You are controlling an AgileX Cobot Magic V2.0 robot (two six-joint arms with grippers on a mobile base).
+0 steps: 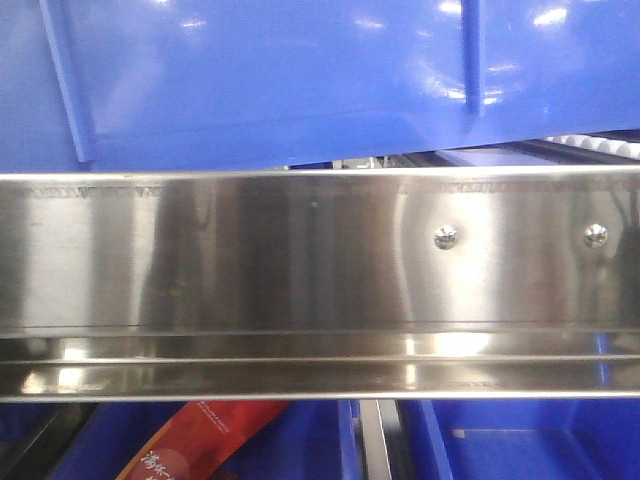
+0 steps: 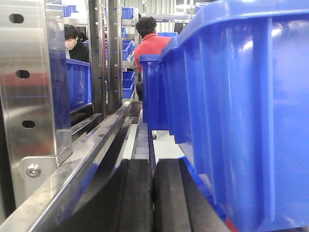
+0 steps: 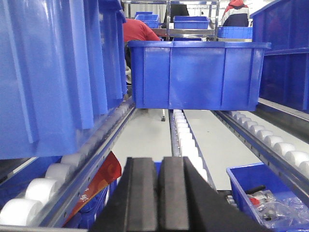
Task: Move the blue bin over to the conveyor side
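The blue bin (image 1: 300, 70) fills the top of the front view, resting above a steel rail. In the left wrist view its ribbed wall (image 2: 241, 111) rises just right of my left gripper (image 2: 153, 193), which is shut and empty, its black pads pressed together beside the bin. In the right wrist view the bin (image 3: 53, 72) sits on white rollers at the left. My right gripper (image 3: 159, 193) is shut and empty, lower than the bin and to its right. The conveyor is in view.
A stainless-steel rail (image 1: 300, 250) crosses the front view. Below it lies a red packet (image 1: 200, 440) in a lower blue bin. Another blue bin (image 3: 198, 75) stands ahead on roller tracks (image 3: 186, 140). A small bin with packets (image 3: 270, 193) is lower right. A perforated steel upright (image 2: 29, 87) stands at the left, with people (image 2: 152, 43) behind.
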